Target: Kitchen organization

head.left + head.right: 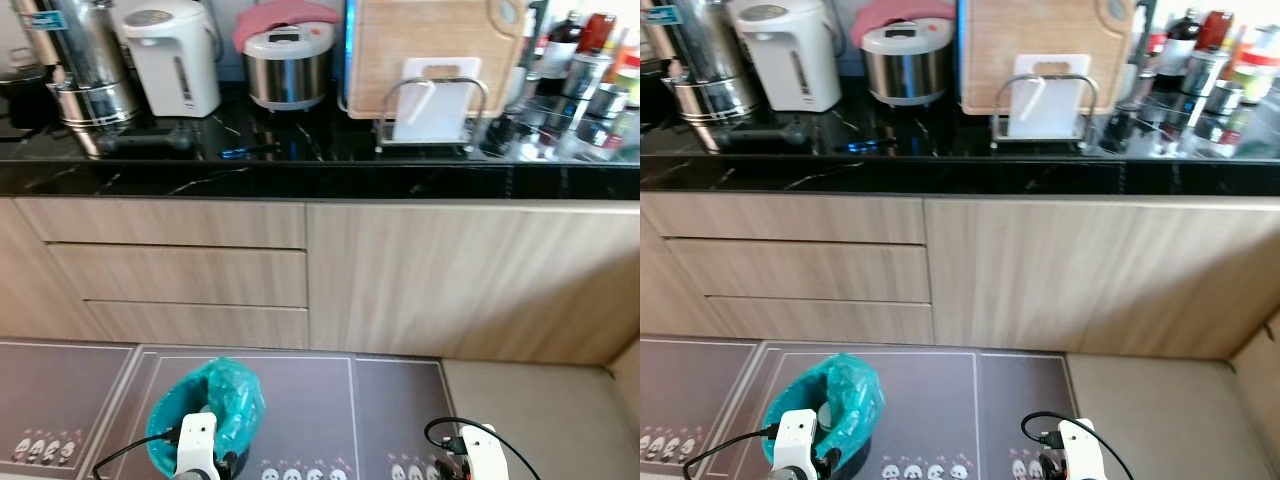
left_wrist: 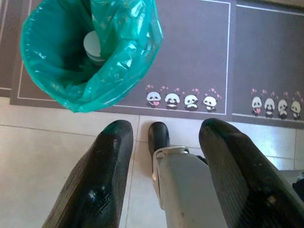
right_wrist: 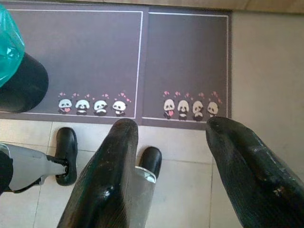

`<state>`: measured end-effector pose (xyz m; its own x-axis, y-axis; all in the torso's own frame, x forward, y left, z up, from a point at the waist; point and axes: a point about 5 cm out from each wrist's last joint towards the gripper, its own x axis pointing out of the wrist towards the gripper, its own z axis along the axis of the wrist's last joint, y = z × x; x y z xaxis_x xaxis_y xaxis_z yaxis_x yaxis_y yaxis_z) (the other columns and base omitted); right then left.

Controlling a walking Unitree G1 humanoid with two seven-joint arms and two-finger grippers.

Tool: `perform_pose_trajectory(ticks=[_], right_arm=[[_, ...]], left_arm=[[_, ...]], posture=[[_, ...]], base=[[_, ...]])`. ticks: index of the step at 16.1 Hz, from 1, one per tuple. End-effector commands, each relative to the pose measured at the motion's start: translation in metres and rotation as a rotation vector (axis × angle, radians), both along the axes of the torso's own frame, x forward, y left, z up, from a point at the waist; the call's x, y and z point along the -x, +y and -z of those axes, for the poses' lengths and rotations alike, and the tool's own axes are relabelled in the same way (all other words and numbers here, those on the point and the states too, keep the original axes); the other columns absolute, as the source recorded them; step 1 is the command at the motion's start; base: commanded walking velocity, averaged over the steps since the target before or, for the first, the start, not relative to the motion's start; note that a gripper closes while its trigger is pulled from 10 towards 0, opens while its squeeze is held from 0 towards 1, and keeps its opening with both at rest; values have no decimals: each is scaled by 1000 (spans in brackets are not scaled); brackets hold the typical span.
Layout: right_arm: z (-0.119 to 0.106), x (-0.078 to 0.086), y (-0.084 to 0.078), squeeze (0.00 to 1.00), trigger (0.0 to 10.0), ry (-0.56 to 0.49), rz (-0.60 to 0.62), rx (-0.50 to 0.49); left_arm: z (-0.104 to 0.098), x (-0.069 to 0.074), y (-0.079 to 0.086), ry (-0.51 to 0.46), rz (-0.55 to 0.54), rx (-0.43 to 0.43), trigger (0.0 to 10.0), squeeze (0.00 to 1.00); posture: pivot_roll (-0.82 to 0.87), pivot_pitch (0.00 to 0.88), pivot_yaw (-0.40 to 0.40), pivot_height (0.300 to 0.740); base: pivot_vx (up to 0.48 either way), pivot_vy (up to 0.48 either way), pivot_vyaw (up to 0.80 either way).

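- Black marble worktop (image 1: 300, 175) ran across wood-fronted cabinets (image 1: 420, 280), with dark panda-print mats (image 2: 199, 52) on the floor below.
- Along the worktop's back edge stood a wooden cutting board (image 1: 430, 45), a white kettle (image 1: 175, 55) and a rice cooker (image 1: 288, 65).
- On the mat sat a bin with a green bag (image 1: 205, 410).
- Left gripper (image 2: 164, 142) hung released, grasping nothing, near the bin.
- Right gripper (image 3: 171, 142) hung likewise spread and empty.

Green-bagged bin (image 1: 825, 405) on panda mat (image 1: 930, 400)

Glossy black marbled countertop (image 1: 300, 175), matt wood-grain cabinet fronts (image 1: 440, 280), crinkled green plastic bag (image 1: 215, 400).
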<state>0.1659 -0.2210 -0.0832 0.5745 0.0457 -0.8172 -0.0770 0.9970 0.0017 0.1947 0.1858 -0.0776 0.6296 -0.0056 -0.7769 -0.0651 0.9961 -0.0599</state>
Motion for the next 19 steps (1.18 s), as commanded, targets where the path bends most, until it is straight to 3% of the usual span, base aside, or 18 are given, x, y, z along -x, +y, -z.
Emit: perform_pose_trajectory(ticks=[1, 7, 11, 19], right_arm=[[-2, -3, -1, 0, 10000, -15, 9, -3], [-2, -4, -1, 0, 10000, -14, 10, -7], [-2, -4, -1, 0, 10000, -12, 6, -6], [-2, -4, 0, 0, 10000, -9, 1, -7]], left_arm=[[1, 2, 2, 14, -2, -7, 10000, 0], [1, 2, 2, 18, 0, -20, 10000, 0], [1, 2, 2, 25, 0, -27, 10000, 0], [1, 2, 2, 28, -6, -22, 10000, 0]], posture=[[69, 0, 13, 740], [68, 0, 12, 740], [68, 0, 12, 740], [68, 0, 10, 740]], base=[[0, 0, 0], [0, -127, 0], [297, -248, 0], [360, 0, 0]])
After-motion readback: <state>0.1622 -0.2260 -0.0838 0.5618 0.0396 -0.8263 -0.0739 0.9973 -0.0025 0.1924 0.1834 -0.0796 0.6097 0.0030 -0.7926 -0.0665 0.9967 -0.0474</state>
